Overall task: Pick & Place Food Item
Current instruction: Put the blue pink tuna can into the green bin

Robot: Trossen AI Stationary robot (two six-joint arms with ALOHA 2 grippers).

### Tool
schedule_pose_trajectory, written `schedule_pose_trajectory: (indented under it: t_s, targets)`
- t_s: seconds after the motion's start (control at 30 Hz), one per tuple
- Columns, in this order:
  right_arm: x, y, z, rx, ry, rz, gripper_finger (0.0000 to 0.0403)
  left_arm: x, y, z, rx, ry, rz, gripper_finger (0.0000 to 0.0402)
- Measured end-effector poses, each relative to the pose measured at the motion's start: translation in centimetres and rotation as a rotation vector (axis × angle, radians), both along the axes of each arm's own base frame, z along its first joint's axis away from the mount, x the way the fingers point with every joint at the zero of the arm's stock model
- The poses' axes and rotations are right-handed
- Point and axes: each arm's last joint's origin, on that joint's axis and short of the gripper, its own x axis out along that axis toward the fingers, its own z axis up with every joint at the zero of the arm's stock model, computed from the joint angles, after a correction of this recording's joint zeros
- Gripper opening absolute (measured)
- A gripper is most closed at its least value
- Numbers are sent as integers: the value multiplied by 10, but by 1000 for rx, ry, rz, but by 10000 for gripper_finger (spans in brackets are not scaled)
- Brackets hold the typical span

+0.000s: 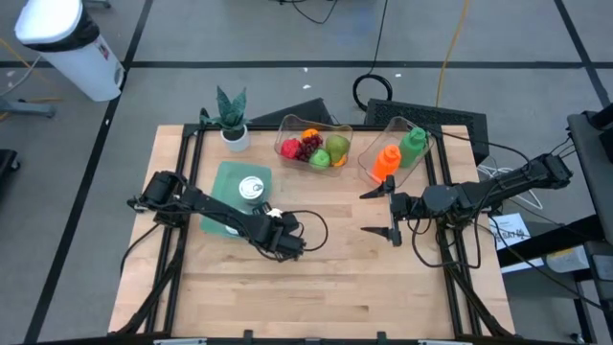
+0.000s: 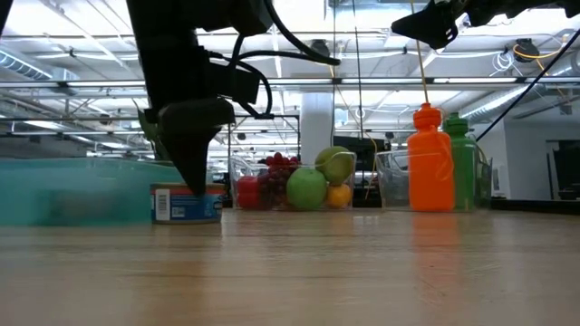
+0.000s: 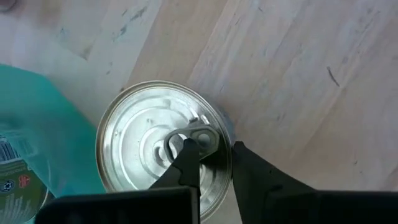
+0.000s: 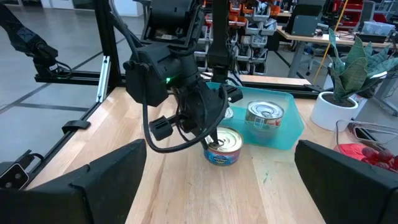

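Observation:
A silver food can (image 3: pixel 155 143) with a blue label (image 4: pixel 224 148) stands upright on the wooden table, just beside a teal tray (image 1: pixel 222 196). A second can (image 1: pixel 254 187) stands in the tray. My left gripper (image 3: pixel 214 152) reaches down onto the table can from above and is shut on it; it also shows in the low view (image 2: pixel 195 181). My right gripper (image 1: pixel 381 211) hangs open and empty above the table's right part, pointing at the left arm. My left gripper pinches the can's rim (image 3: pixel 225 140) next to the pull tab. One finger (image 3: pixel 186 165) is on the lid inside the rim and the other (image 3: pixel 249 177) is outside the wall. The fingers point down from above. The can stands upright, its bottom (image 2: pixel 186 218) on the table.
At the table's far side stand a potted plant (image 1: pixel 232 120), a clear bowl of fruit (image 1: pixel 311 149) and a clear bin with an orange bottle (image 1: pixel 386 161) and a green bottle (image 1: pixel 413 146). Bare wood lies toward the near edge (image 1: pixel 316 287).

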Motion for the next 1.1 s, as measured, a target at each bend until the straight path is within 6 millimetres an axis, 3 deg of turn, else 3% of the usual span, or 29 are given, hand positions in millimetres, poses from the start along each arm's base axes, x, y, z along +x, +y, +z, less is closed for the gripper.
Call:
schedule_pose_trajectory:
  t_s: [0.1,0.2,0.4,0.63,0.83,1.1]
  targets:
    - [0,0,0,0,0,0,394,1,-4,9,20,-2,-29,47]
    - [0,0,0,0,0,0,394,5,-7,22,-16,-13,-41,1]
    - [0,0,0,0,0,0,394,15,-13,48,-6,-78,-81,3]
    - [0,0,0,0,0,0,394,9,-4,49,61,7,-85,3]
    - [0,0,0,3,0,0,394,0,29,51,126,140,72,69]
    - [0,0,-1,24,6,-4,394,19,57,41,-133,37,92,218]
